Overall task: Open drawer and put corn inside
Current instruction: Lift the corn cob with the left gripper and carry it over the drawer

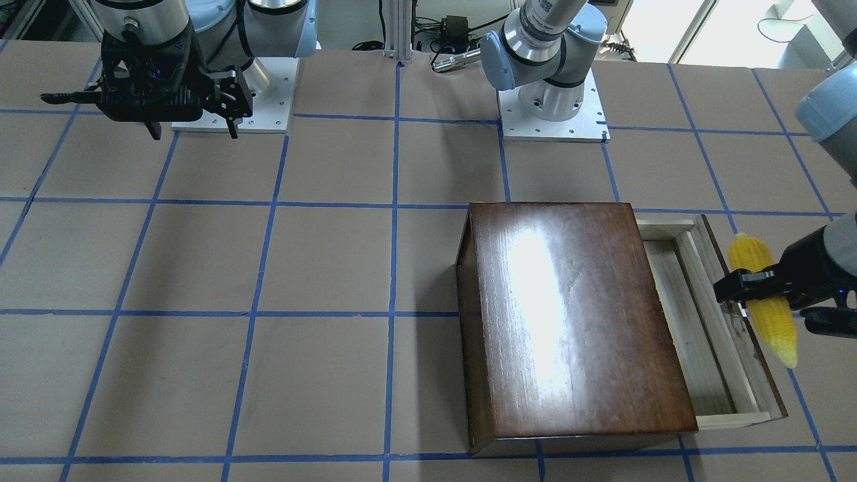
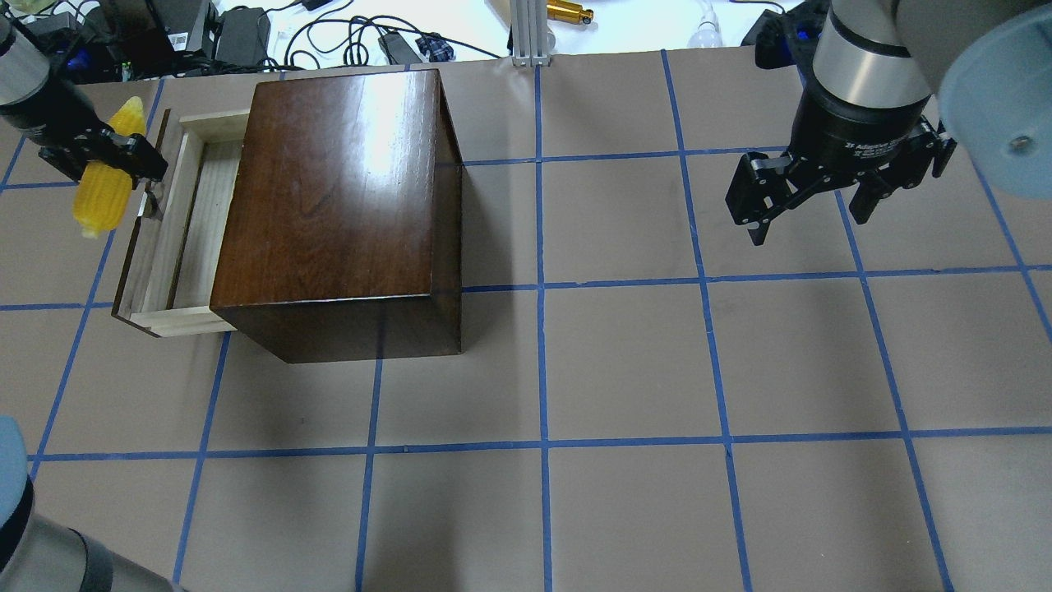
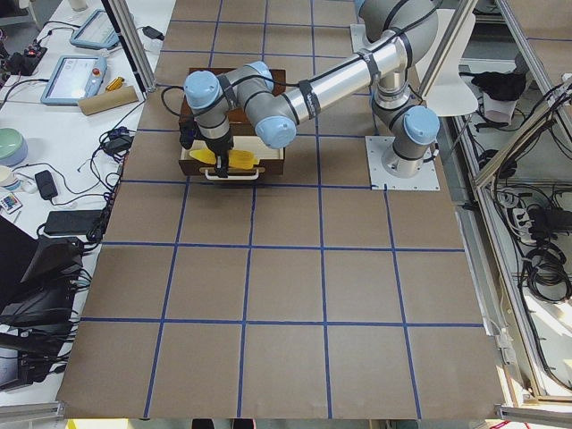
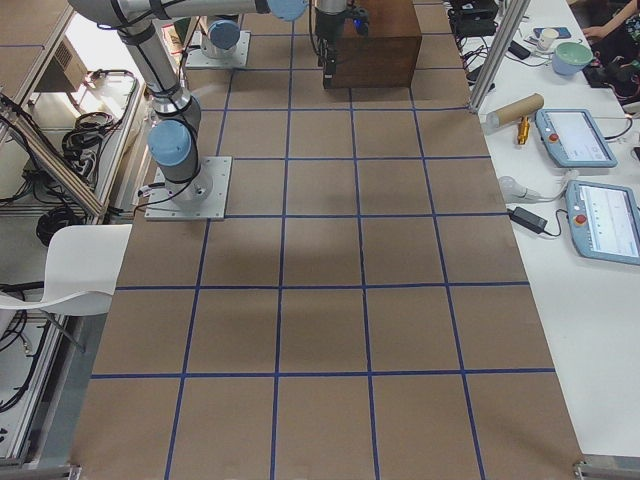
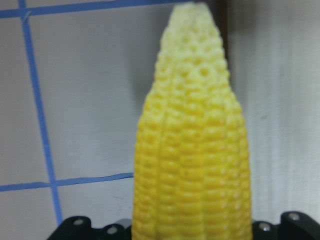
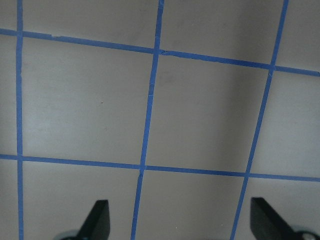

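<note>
The glossy dark-brown box (image 2: pixel 337 205) stands on the table with its drawer (image 2: pixel 177 230) pulled out, showing a bare tray of pale wood (image 1: pixel 696 335). My left gripper (image 2: pixel 115 154) is shut across the middle of the yellow corn (image 2: pixel 97 197) and holds it in the air just outside the drawer's dark front panel. In the front-facing view the corn (image 1: pixel 776 328) hangs beside the panel, pale tip down-right. It fills the left wrist view (image 5: pixel 195 150). My right gripper (image 2: pixel 809 218) is open and empty, far from the box.
The table is brown paper with a blue tape grid. Both arm bases (image 1: pixel 552 107) stand at the robot's edge. Cables and power bricks (image 2: pixel 246 33) lie beyond the far edge behind the box. The right wrist view shows bare table between its fingers (image 6: pixel 97 220).
</note>
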### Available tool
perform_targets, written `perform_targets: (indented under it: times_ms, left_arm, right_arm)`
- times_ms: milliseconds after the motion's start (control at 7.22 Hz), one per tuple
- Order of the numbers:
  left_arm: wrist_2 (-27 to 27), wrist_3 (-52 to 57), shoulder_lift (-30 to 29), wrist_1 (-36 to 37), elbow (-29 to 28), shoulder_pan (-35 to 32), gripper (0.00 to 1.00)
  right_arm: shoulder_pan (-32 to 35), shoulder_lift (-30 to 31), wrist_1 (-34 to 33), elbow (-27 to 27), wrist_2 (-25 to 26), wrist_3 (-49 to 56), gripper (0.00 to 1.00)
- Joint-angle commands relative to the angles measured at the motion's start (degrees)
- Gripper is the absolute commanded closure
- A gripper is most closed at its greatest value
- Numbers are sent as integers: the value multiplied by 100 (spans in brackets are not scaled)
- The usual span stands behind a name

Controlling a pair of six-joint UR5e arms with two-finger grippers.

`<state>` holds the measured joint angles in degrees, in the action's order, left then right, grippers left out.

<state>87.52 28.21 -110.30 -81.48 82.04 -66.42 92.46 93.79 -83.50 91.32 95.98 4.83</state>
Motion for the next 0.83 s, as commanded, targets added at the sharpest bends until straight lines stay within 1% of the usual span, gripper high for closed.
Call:
perform_targets:
  times_ms: [0, 138, 277, 415, 692]
  left_arm:
    - [-103, -297, 26, 88, 277, -178, 100]
    - [-104, -342, 26, 88, 278, -187, 100]
    - [-77, -333, 18, 106, 269, -187, 17]
    - [-86, -342, 26, 97, 243, -187, 0]
    - [-77, -351, 70, 89, 225, -187, 0]
  right_arm:
    - [0, 8, 0, 0, 0, 0, 0]
    - [0, -1, 0, 0, 9, 0, 0]
    - [0, 8, 0, 0, 0, 0, 0]
    - [0, -1, 0, 0, 9, 0, 0]
    - [0, 8, 0, 0, 9, 0, 0]
